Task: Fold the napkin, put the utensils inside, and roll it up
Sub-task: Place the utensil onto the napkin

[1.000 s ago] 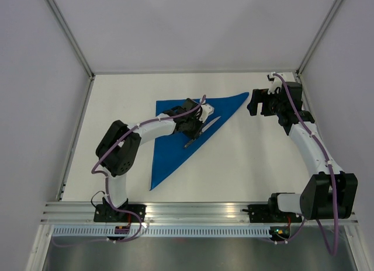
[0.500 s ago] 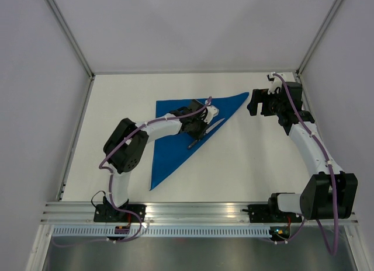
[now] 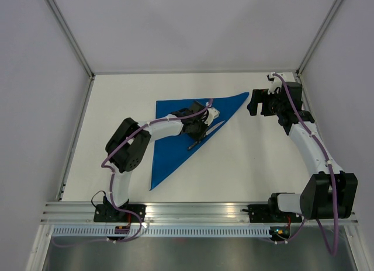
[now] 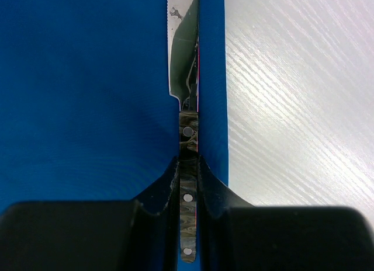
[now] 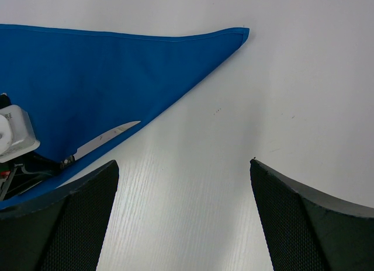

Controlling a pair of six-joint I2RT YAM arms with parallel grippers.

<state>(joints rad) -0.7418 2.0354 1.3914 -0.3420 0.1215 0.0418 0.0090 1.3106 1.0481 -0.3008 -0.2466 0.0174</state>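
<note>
The blue napkin (image 3: 172, 145) lies folded into a triangle on the white table (image 3: 245, 166). My left gripper (image 3: 199, 129) is over the napkin's long right edge and is shut on the dark handle of a silvery knife (image 3: 214, 126). In the left wrist view the knife (image 4: 183, 66) runs straight out from the gripper (image 4: 188, 163), parallel to the napkin (image 4: 87, 78) edge and just inside it. My right gripper (image 3: 253, 104) hangs open by the napkin's far right corner. Its view shows the napkin (image 5: 87, 66), the knife blade (image 5: 105, 138) and bare table between the gripper (image 5: 183, 162) fingers.
Grey walls with metal posts (image 3: 70, 34) close in the table on three sides. A metal rail (image 3: 193, 211) with the arm bases runs along the near edge. Bare table lies right of and in front of the napkin.
My left arm has carried the knife a little to the right and nearer, toward the napkin's long edge, and its elbow has swung right. The right arm has not moved.
</note>
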